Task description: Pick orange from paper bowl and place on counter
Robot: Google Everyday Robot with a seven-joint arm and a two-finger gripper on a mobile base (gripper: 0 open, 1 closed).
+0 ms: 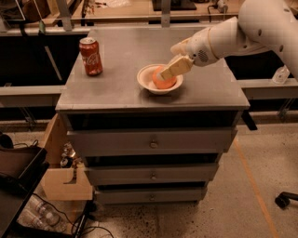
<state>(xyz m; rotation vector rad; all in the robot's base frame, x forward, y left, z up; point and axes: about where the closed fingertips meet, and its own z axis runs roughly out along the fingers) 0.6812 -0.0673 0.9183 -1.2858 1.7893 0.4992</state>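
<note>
The orange (163, 82) lies in the off-white paper bowl (145, 81) near the middle right of the grey counter (121, 79). My gripper (171, 69) comes in from the right on a white arm and hangs right over the orange, its tan fingers (176, 67) covering the fruit's upper right side.
A red soda can (91, 56) stands upright at the counter's left side. The counter tops a grey drawer cabinet (151, 145). A wooden workbench (139, 9) runs behind it. A cardboard box (65, 179) and clutter sit on the floor at left.
</note>
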